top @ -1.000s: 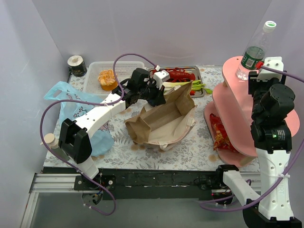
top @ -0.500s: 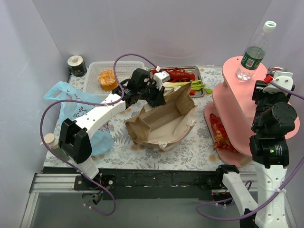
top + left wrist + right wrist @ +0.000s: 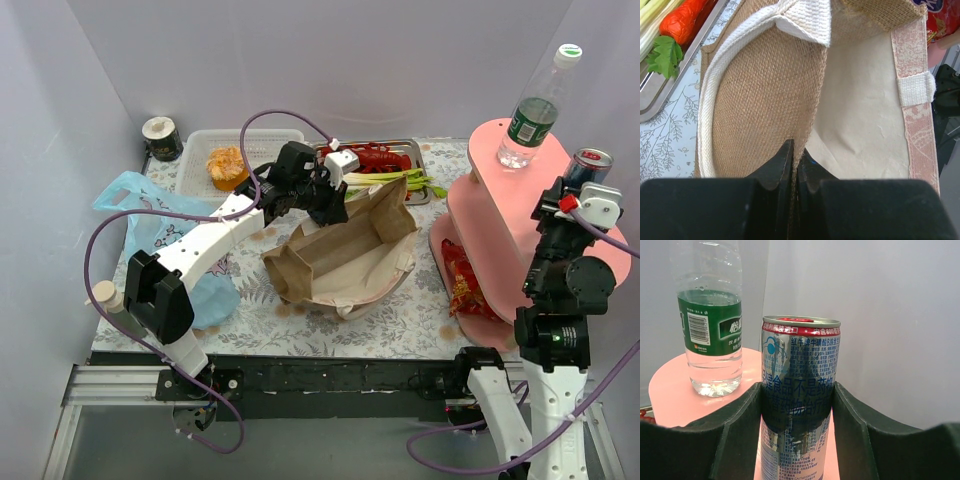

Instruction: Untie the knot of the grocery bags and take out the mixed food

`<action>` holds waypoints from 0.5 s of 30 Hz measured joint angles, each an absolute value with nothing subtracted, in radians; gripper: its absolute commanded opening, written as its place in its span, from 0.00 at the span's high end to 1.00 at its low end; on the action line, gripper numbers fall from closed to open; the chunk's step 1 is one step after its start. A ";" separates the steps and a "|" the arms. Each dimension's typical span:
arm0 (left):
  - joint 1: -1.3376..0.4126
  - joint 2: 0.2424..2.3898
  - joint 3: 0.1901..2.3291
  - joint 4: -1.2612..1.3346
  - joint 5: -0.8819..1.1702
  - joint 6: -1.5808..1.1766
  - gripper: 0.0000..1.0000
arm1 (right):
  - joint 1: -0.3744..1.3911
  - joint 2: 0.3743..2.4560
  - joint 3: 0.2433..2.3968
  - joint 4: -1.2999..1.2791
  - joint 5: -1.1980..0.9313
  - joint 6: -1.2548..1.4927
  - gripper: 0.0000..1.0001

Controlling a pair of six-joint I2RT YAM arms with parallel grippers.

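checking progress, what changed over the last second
The right gripper, closed on the drink can, carried it right and nearer across the pink stand, away from the water bottle. The left gripper stays pinched on the brown bag.

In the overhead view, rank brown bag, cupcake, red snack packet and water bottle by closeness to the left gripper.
1. Brown bag: rim pinched by the left gripper.
2. Cupcake: in the basket, back left.
3. Red snack packet: under the pink shelf, right.
4. Water bottle: atop the shelf, far right.
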State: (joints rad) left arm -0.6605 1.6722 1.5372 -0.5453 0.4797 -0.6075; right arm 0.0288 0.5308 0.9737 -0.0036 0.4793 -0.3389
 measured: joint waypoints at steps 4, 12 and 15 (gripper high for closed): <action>-0.665 1.681 1.562 -0.575 0.482 -0.605 0.95 | 0.026 0.503 0.937 0.038 0.476 -0.339 0.96; -0.670 1.734 1.612 -0.599 0.492 -0.607 0.95 | 0.023 0.457 0.907 0.055 0.475 -0.336 0.27; -0.672 1.739 1.617 -0.609 0.500 -0.606 0.95 | 0.018 0.449 0.907 0.030 0.477 -0.335 0.03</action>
